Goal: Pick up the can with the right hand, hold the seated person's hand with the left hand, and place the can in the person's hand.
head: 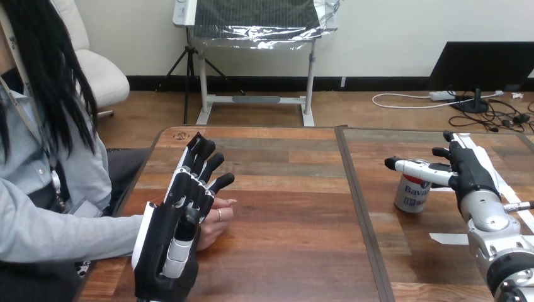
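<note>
So the can (412,195) stands upright on the wooden table (283,207), on the plank-patterned right half, just left of the right hand (467,173). That hand is spread open with nothing in it, and its white thumb reaches across in front of the can's upper part. The can is a stubby cylinder, white with a red band and blue print. The left hand (182,214) has its glossy black fingers straight, in front of the person's hand (217,220) (can't tell if they touch).

The plank-patterned wooden surface (283,189) is split by a dark seam (356,201), with white strips (448,238) lying at its right.
</note>
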Controlling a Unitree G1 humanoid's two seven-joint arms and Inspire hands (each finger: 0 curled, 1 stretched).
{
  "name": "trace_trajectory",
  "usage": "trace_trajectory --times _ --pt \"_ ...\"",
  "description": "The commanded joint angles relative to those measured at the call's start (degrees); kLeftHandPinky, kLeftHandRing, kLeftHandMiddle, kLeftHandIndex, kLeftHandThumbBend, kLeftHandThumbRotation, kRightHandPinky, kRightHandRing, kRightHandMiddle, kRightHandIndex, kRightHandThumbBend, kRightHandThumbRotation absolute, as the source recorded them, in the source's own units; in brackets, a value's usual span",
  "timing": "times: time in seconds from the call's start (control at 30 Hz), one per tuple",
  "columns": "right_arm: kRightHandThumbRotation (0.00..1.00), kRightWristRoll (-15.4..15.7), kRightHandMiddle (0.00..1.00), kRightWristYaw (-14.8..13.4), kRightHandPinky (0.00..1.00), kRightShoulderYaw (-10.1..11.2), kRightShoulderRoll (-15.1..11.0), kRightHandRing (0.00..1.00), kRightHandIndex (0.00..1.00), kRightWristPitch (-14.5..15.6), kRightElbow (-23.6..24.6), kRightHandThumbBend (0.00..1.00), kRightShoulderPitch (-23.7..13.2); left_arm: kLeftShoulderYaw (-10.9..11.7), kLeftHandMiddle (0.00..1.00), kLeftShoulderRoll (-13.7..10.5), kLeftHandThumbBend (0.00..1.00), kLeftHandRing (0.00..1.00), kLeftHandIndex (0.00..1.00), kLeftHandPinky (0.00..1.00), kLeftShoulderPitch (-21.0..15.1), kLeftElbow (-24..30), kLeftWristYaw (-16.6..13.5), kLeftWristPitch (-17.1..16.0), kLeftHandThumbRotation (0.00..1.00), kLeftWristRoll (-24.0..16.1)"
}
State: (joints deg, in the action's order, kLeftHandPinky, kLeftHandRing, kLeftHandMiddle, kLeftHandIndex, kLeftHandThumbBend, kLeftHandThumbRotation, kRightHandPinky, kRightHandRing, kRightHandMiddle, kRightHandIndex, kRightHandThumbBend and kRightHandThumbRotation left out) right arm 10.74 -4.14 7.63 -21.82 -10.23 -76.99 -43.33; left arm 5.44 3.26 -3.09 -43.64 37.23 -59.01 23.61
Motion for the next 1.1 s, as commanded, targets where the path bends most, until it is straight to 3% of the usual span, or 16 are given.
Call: trace_trajectory --times 0.0,0.37,0.67,0.83,0.97,1.07 --pt "0.23 -1.11 0.89 -0.74 0.71 0.96 1.24 0.83 0.96 0.49 -0.3 1.0 -5.59 -0.04 0.95 1.46 1.0 0.93 0.96 0.83 -3.25 -0.42 0.23 -1.22 0.83 -0.58" --pt "0.2 -0.45 0.84 -1.44 0.64 0.34 1.61 0.77 0.92 1.67 -0.39 1.0 -5.87 -0.1 0.95 1.54 1.0 0.93 0.95 0.82 -3.07 -0.29 -0.13 -1.26 0.83 -0.81" --pt "0.19 0.03 0.83 -1.76 0.69 -0.14 1.92 0.79 0.9 2.44 -0.4 1.0 -5.98 -0.09 0.95 1.59 1.0 0.92 0.95 0.81 -3.07 -0.2 0.0 -1.15 0.83 -0.63" --pt "0.18 0.99 0.61 -1.94 0.4 -1.01 1.86 0.53 0.89 2.83 -0.46 1.0 -5.95 -0.06 0.95 1.7 1.0 0.92 0.95 0.81 -3.07 -0.14 0.08 -1.18 0.84 -0.46" --pt "0.17 0.84 0.57 -1.62 0.33 -0.82 2.01 0.48 0.89 3.55 -0.49 1.0 -5.96 -0.06 0.95 1.69 1.0 0.92 0.95 0.8 -3.01 -0.06 0.17 -1.14 0.84 -0.36" --pt "0.18 0.72 0.41 -1.66 0.21 -0.75 2.14 0.33 0.89 4.18 -0.51 1.0 -6.05 -0.09 0.95 1.7 1.0 0.92 0.95 0.8 -2.91 0.06 0.06 -1.04 0.84 -0.42"
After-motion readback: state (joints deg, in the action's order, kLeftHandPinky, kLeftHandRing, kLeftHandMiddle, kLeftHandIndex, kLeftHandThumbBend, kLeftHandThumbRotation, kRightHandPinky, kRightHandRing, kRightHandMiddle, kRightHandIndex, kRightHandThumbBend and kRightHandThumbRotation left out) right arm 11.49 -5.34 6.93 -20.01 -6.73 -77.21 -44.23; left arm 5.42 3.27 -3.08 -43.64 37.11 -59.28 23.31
